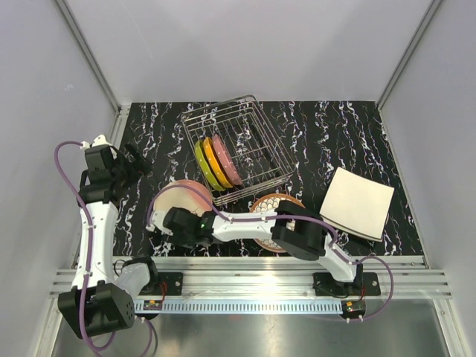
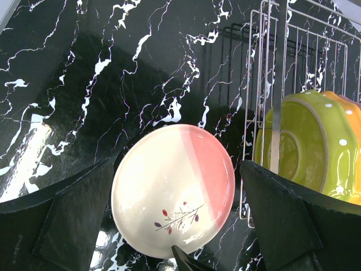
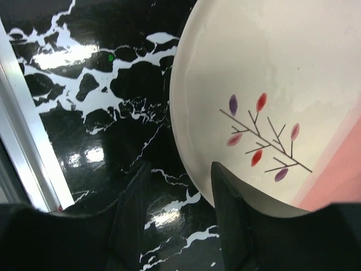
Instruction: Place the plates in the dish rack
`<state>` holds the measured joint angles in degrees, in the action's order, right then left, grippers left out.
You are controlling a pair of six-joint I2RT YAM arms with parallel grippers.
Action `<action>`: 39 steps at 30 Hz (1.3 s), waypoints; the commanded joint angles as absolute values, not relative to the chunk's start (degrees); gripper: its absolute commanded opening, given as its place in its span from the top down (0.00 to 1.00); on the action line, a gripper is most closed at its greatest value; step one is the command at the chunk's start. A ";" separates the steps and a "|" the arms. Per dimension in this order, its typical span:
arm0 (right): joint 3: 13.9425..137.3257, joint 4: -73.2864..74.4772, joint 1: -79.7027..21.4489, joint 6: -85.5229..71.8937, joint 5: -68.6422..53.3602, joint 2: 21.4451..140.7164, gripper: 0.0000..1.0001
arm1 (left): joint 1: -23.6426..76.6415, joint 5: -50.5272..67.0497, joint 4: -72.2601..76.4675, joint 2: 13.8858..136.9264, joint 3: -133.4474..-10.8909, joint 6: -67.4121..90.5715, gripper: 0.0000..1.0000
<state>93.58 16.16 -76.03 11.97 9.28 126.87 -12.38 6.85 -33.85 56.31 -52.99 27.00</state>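
Observation:
A round cream-and-pink plate (image 1: 186, 196) with a twig print lies flat on the table left of the wire dish rack (image 1: 239, 111). My right gripper (image 1: 165, 221) reaches across to its near-left rim. In the right wrist view the gripper (image 3: 180, 212) is open; one finger rests over the plate's rim (image 3: 265, 84) and the other stands on the table beside it. My left gripper (image 1: 138, 161) is open and empty, hovering left of the plate, which shows between its fingers (image 2: 172, 189). Lime-green (image 1: 206, 168), orange (image 1: 218, 162) and pink (image 1: 228, 158) plates stand in the rack.
A brown-rimmed petal plate (image 1: 277, 202) lies in front of the rack, partly under my right arm. Cream squarish plates (image 1: 357, 202) are stacked at the right. The rack's wire side (image 2: 293, 68) and the lime-green plate (image 2: 307, 144) stand close to the right of the left gripper. White walls enclose the table.

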 commanded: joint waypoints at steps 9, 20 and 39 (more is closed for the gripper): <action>95.62 14.85 -75.76 9.93 4.48 129.20 0.70 | -12.83 6.68 -32.34 55.63 -53.70 27.07 0.01; 94.48 13.97 -75.76 7.47 2.64 126.12 1.00 | -12.83 6.15 -32.34 55.55 -53.35 26.89 0.01; 85.52 4.49 -75.85 3.08 2.46 110.58 1.00 | -11.87 5.00 -32.87 57.39 -52.30 29.35 0.01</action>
<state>86.17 10.44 -75.64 5.52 2.33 116.38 -12.29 5.52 -34.22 56.75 -52.84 28.12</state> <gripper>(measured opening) 0.039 0.987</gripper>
